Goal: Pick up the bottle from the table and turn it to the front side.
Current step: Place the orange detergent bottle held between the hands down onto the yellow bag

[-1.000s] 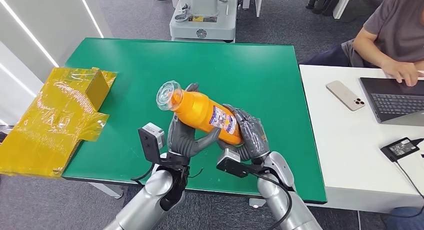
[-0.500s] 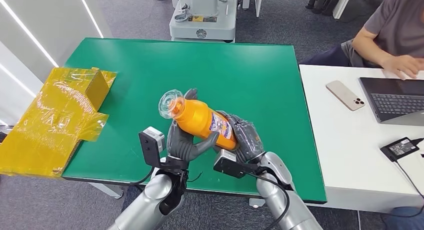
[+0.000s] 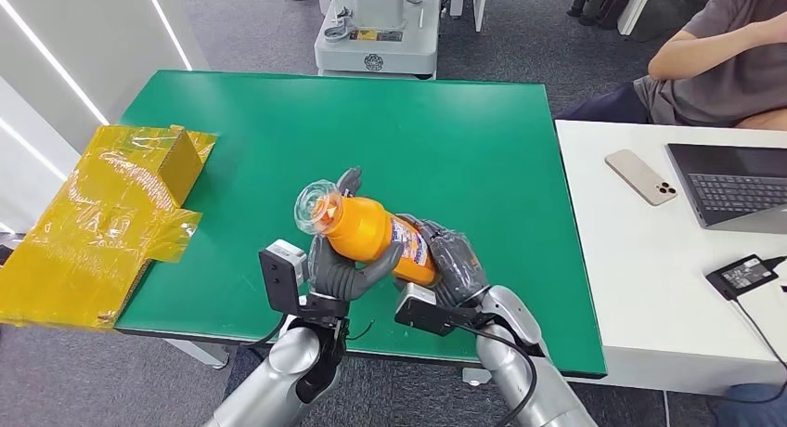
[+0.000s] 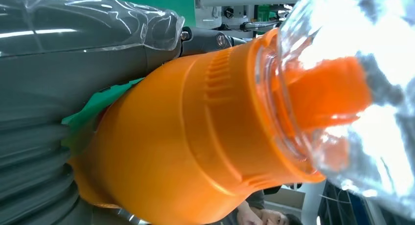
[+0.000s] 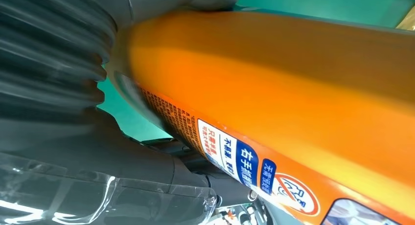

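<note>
Bottle: an orange bottle (image 3: 371, 230) is held in the air above the near part of the green table (image 3: 445, 130), lying tilted, with its neck end up and toward the robot's left and its base down toward the right.
Cap: a clear domed cap (image 3: 317, 204) is seen over an orange nozzle; in the left wrist view the same cap (image 4: 362, 88) is shown close up beside the ribbed orange shoulder (image 4: 195, 137).
Label: a printed label (image 3: 415, 241) is wrapped round the lower body, partly covered by fingers; in the right wrist view blue and white panels and a red circle mark (image 5: 293, 193) are made out along the bottle (image 5: 293, 78).
Left hand: the left hand (image 3: 345, 260) is clamped on the upper body of the bottle, the thumb laid across the near side and one finger reaching up behind the neck.
Right hand: the right hand (image 3: 453, 260) is closed round the base end, its fingers curled over the label.
Table: the table's surface is covered in green; both silver forearms are raised over its near edge.
Box: a flattened yellow box (image 3: 102, 223) wrapped in glossy tape is laid across the table's left corner, well apart from the bottle.
Desk: a white desk (image 3: 631, 260) is set against the table's right side, with a phone (image 3: 641, 177), a laptop (image 3: 733, 186) and a black adapter (image 3: 741, 275) on it.
Person: a person (image 3: 724, 65) in a grey shirt is seated behind the desk, one arm raised.
Machine: a grey machine base (image 3: 376, 37) is placed on the floor beyond the table's far edge.
</note>
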`<control>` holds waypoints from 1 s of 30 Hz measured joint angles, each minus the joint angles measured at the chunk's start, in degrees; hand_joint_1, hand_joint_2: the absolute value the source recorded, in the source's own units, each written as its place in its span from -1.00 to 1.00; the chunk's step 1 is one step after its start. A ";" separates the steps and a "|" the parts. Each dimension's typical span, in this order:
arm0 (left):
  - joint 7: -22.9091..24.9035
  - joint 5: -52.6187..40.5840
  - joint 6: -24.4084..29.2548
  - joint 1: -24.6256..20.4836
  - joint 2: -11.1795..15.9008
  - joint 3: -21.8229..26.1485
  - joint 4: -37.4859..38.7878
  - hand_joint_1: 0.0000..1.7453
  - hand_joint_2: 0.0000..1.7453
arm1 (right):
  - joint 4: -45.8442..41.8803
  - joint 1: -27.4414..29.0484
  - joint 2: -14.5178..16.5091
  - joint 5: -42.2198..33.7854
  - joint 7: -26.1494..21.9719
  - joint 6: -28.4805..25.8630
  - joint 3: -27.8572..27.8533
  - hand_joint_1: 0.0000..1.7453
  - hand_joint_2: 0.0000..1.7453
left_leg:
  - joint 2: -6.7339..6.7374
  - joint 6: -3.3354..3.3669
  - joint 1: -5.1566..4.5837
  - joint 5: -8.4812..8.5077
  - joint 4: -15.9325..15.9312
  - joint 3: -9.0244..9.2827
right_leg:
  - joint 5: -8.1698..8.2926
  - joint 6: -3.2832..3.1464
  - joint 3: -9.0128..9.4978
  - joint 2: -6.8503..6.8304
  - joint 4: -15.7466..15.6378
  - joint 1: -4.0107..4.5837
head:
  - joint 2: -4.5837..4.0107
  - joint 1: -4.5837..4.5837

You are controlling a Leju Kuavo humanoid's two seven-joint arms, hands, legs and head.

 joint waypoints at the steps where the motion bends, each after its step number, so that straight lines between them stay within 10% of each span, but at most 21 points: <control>1: -0.03 0.03 0.14 0.03 -0.01 0.01 0.00 1.00 1.00 | 0.00 0.09 -0.01 0.03 -0.01 0.04 0.00 1.00 1.00 | 0.00 0.00 0.00 0.00 0.00 0.00 | 0.00 0.00 0.00 0.00 0.00 0.00 | 0.00 0.00; 20: -1.52 1.93 0.90 0.46 -0.46 0.56 0.02 1.00 1.00 | 0.00 0.29 0.01 0.51 -0.57 0.16 0.15 1.00 1.00 | 0.01 0.00 0.00 0.00 0.00 0.00 | 0.00 0.00 -0.01 0.01 0.00 0.00 | 0.00 0.00; 24: -2.32 2.48 1.65 0.72 -0.46 0.56 0.02 1.00 1.00 | 0.00 0.15 0.09 1.01 -0.23 -0.17 0.28 -0.85 1.00 | 0.01 0.00 0.00 0.00 0.00 0.00 | 0.00 0.00 -0.01 0.01 0.00 0.00 | 0.00 0.00; 30: -2.32 2.00 2.33 1.38 -0.48 0.56 -0.66 1.00 1.00 | -1.74 1.62 0.40 0.50 1.51 -3.88 0.38 -1.00 1.00 | -0.01 0.00 0.00 0.00 0.00 -0.02 | -0.01 0.00 -0.01 -0.01 0.00 0.00 | 0.00 0.00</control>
